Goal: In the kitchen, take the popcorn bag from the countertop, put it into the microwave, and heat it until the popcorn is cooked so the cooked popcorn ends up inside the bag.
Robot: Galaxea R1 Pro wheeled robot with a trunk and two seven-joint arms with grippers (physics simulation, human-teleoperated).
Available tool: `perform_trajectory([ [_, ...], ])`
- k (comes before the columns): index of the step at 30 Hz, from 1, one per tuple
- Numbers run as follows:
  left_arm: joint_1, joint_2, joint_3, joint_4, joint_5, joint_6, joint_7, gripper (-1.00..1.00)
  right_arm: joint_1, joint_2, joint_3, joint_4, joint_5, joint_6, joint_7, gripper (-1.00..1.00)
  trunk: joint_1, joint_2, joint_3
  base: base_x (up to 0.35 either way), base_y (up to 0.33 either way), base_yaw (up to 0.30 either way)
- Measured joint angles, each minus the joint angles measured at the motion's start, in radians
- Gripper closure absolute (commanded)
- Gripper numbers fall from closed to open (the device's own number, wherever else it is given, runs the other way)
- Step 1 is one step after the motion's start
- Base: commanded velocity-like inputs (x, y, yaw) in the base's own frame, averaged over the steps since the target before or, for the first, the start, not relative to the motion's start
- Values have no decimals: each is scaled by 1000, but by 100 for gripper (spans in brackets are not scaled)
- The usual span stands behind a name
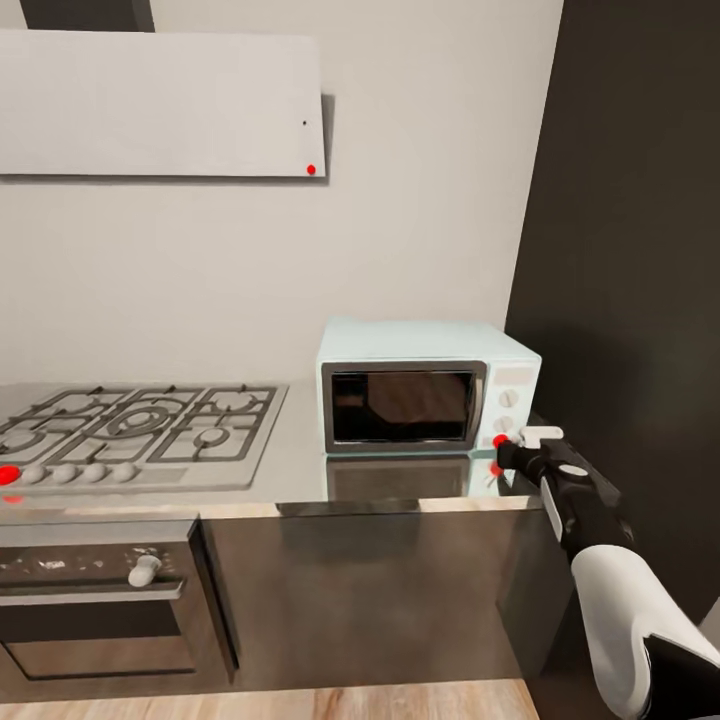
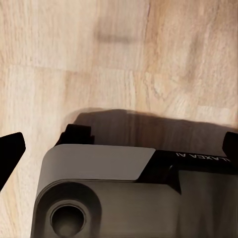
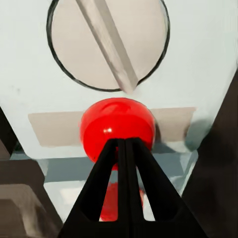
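Popcorn bag: can't make it out on the counter, and the interior behind the dark glass door is too dim to tell whether it sits inside. Pale blue box microwave (image 1: 425,385) with dark glass door, door closed, stands on the smooth pale grey steel-look countertop (image 1: 300,470) at its right end, against the white wall, just beside a dark tall panel. On its white control strip: round knobs, and low down a red ball-shaped marker (image 3: 117,128) under a round pale dial with a raised bar (image 3: 109,42).

Key relation: right gripper (image 1: 512,447) is straight in front of the microwave's lower right corner, its tips at the red marker in the right wrist view, seemingly touching it. Black fingers (image 3: 106,198) are pressed together, nothing between them — clenched empty, used as a poker. Right arm is by far the nearer; judged step: switching the microwave on, so the push goes straight ahead into the panel, along the gripper's own axis.

Left gripper: the left wrist view looks down at light wooden floor (image 2: 74,59) and a grey robot body part; black finger tips are cut off at the frame edges, apparently spread wide, holding nothing.

Further out: grey gas hob with grates (image 1: 140,425) left of the microwave, black oven with silver knob (image 1: 100,600) below it.

Hard to tell: actual contact with the marker, dial setting.
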Motion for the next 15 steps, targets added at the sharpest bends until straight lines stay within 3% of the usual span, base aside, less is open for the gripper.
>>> perform_trajectory([
  [4, 0, 2, 0, 0, 0, 0, 0, -100, 0, -1, 0, 36, 4, -19, -39, 100, 0, 0, 0, 154, 0, 0],
  [10, 0, 2, 1, -1, 0, 0, 0, -100, 33, -3, 1, 53, 7, -40, -41, 100, -28, -1, 0, 195, 0, 0],
  [15, 0, 2, 1, -1, 0, 0, 0, -100, 42, -3, 2, 53, 6, -40, -40, 100, -35, -1, 0, 37, 0, 0],
])
